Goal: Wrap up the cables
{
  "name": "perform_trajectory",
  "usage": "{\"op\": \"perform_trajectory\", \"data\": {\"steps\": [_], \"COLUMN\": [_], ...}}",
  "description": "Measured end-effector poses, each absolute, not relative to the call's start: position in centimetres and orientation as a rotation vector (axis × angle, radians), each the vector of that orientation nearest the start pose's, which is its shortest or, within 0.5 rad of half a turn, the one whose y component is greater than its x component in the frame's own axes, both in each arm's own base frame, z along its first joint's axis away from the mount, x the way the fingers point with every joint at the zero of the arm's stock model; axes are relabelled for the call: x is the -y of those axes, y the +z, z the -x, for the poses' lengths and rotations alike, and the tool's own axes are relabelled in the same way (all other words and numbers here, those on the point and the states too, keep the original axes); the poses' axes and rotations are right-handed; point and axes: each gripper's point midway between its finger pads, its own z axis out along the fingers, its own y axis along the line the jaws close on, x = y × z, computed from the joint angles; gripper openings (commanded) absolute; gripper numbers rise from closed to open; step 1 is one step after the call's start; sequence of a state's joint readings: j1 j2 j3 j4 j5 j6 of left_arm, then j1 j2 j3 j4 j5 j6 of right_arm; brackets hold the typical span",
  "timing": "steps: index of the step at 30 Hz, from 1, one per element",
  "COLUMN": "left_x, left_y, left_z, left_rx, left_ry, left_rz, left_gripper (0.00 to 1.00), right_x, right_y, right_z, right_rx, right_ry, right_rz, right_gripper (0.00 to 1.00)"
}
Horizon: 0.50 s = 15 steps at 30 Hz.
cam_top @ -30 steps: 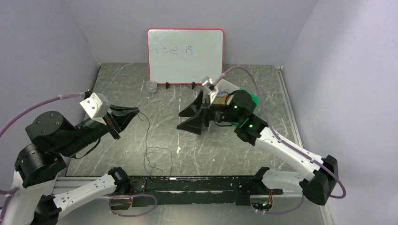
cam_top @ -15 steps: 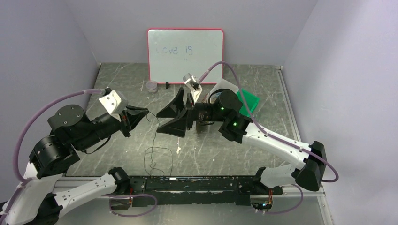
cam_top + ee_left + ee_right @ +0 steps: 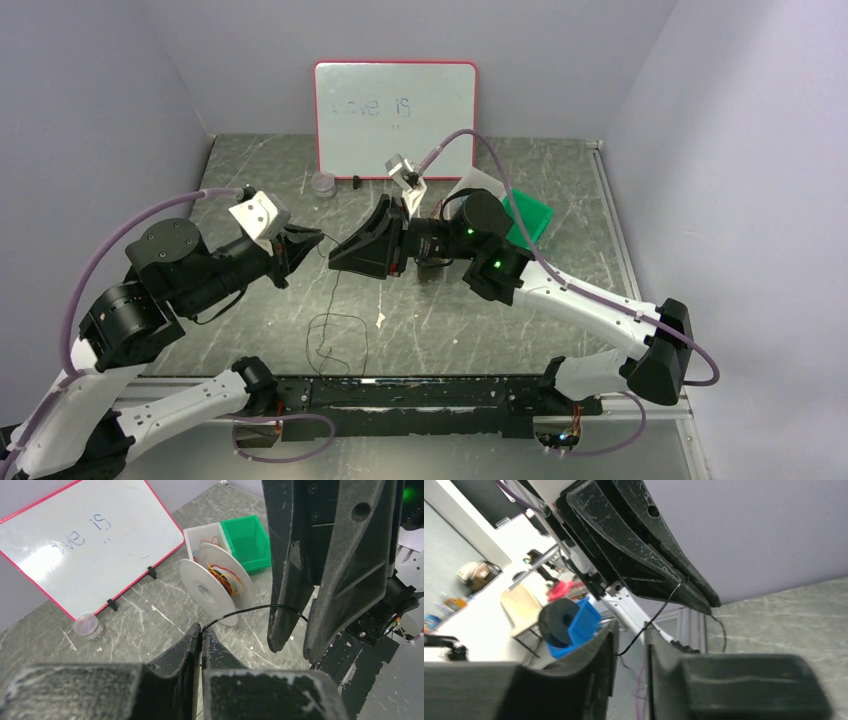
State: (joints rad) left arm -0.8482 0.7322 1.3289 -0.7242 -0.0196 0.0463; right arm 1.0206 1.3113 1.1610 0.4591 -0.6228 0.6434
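Between the two grippers, the thin black wire (image 3: pixel 240 611) spans a short stretch in the air. The left gripper (image 3: pixel 201 632) is clamped on it, and the right gripper (image 3: pixel 295 650) straddles it through a narrow gap, not yet pinching. The slack drops to a loose loop on the grey marbled table (image 3: pixel 450 320). A misaligned squeeze could let the strand slip free. Pulling apart could snap it or knot the loop before it reaches the white plastic spool (image 3: pixel 207 590) carrying orange-yellow strands (image 3: pixel 227 577).

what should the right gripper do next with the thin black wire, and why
Probably close the right gripper on the thin black wire: it runs from the shut left gripper into the gap between the right jaws, not yet pinched.
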Motion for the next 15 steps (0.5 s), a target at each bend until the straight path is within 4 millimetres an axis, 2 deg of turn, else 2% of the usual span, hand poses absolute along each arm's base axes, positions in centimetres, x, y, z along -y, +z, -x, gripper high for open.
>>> {"op": "perform_trajectory", "data": {"steps": [1,2,6,10,15], "left_x": [17.3,17.3,17.3,17.2,16.8], "left_y": [40.3,40.3,39.8,38.4,37.1], "left_z": [-16.0,-16.1,-16.5,-17.0,-17.1], "left_rx": [-1.570,-1.570,-1.555,-1.520,-1.402], "left_ry": [-0.574,-0.570,-0.537,-0.483,-0.396], "left_rz": [-0.738,-0.740,-0.764,-0.802,-0.874], "left_gripper": [0.07,0.07,0.07,0.07,0.07], "right_x": [-41.1,-41.1,-41.2,-41.1,-41.0], "right_y": [42.0,41.9,41.5,41.1,39.9], "right_z": [-10.8,-10.8,-10.9,-10.9,-11.1], "right_rx": [-1.296,-1.299,-1.327,-1.356,-1.421], "right_ry": [1.761,1.756,1.755,1.749,1.742], "right_rz": [0.884,0.887,0.879,0.873,0.861], "right_gripper": [0.03,0.00,0.00,0.00,0.00]}}
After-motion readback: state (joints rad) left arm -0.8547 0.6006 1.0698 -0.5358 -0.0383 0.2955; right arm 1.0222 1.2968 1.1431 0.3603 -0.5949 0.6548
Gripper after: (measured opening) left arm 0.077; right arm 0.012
